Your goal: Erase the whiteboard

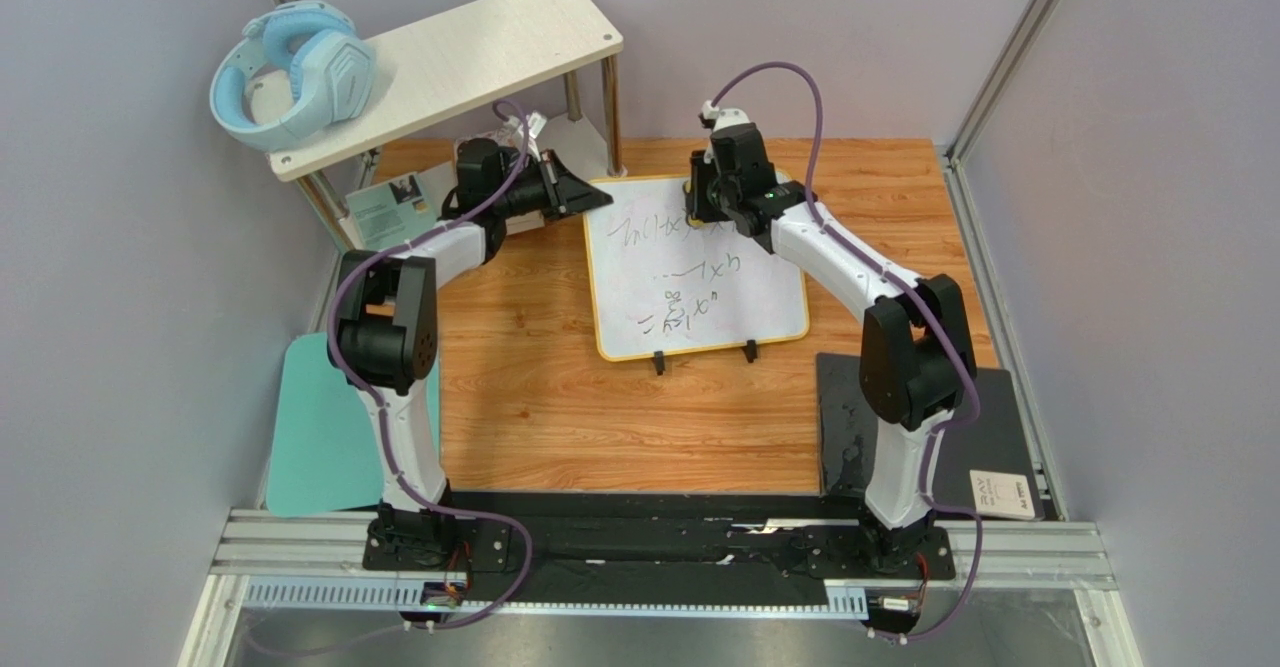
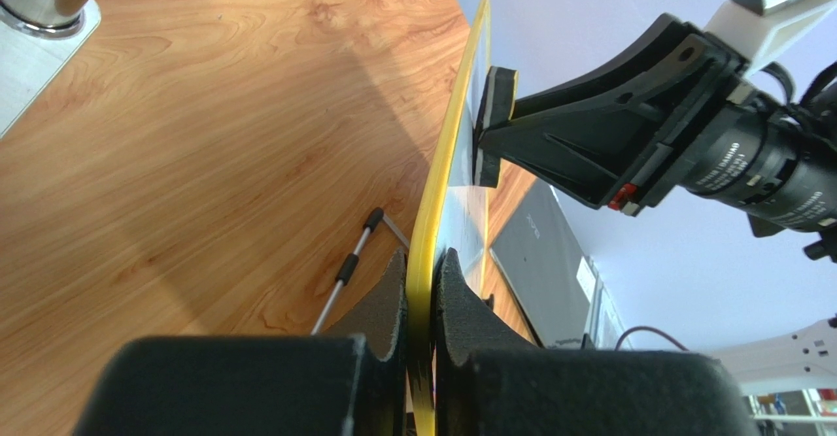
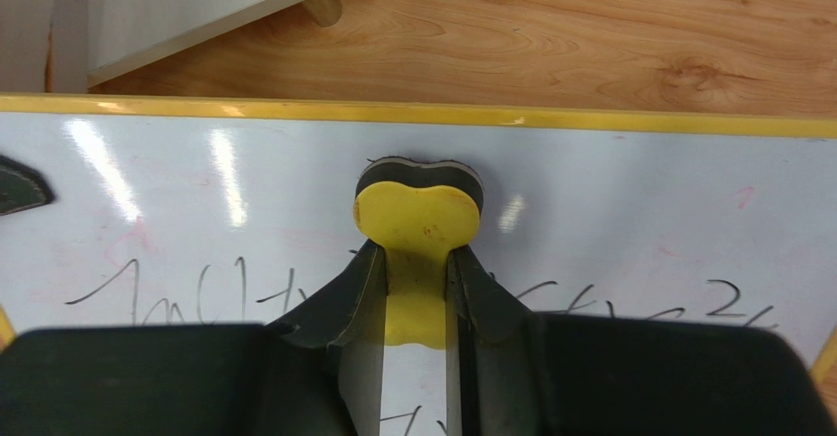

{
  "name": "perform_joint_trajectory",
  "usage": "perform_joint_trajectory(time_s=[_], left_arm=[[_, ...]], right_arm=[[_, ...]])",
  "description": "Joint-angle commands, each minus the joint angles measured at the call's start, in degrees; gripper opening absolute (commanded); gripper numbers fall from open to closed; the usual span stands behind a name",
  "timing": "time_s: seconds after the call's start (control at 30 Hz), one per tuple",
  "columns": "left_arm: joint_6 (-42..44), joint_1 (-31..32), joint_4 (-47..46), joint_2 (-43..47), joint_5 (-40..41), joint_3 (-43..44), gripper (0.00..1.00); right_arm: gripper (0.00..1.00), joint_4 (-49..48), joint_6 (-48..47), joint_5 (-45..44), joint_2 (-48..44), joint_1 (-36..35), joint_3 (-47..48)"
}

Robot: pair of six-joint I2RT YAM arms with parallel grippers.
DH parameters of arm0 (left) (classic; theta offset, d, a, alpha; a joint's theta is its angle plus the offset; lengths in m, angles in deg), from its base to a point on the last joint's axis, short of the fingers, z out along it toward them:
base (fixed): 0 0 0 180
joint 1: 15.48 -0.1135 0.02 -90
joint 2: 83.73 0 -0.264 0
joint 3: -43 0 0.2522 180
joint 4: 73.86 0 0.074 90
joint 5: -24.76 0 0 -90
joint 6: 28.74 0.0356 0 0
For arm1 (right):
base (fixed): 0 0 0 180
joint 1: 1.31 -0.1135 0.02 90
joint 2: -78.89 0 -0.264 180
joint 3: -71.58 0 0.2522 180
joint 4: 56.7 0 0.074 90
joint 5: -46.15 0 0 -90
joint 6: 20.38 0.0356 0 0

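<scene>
**Wooden table (image 1: 526,397), math all over: erasing has barely begun**

Sitting mid-table between the two arms is the whiteboard (image 1: 751,300). The left gripper (image 2: 420,294) is clamped on the yellow frame at the board's far-left corner, looks like it's steadying it. The right gripper (image 3: 418,269) is closed around a yellow eraser (image 3: 418,215), with the pad pressed to the board just under the top edge. Dark handwriting (image 3: 187,299) runs right below the eraser and further down too, so I'd say nearly all the wiping is left.
</scene>
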Motion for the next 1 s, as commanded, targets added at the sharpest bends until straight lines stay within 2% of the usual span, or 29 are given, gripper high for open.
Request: perform_joint_trajectory(time_s=[0.0, 0.3, 0.53, 0.7, 0.97], left_arm=[[19.22, -0.14, 2.46, -0.45, 4.79, -0.09, 0.00], [20.37, -0.14, 6.41, -0.01, 4.70, 2.46, 0.00], [20.54, -0.23, 8.36, 0.43, 4.35, 3.43, 0.00], [20.72, -0.14, 8.97, 0.43, 4.35, 3.52, 0.00], [20.37, -0.14, 10.03, 0.35, 3.82, 4.31, 0.00]], right_arm=[[0.00, 1.56, -0.66, 5.14, 4.63, -6.12, 4.31], [0.00, 11.41, -2.51, -4.09, 8.06, -14.21, 7.66], [0.00, 10.99, -4.53, -8.66, 8.24, -16.49, 4.15], [0.00, 10.10, -7.69, -9.37, 9.29, -19.57, 6.33], [0.00, 12.83, -7.00, -8.49, 13.16, -21.33, 10.82]])
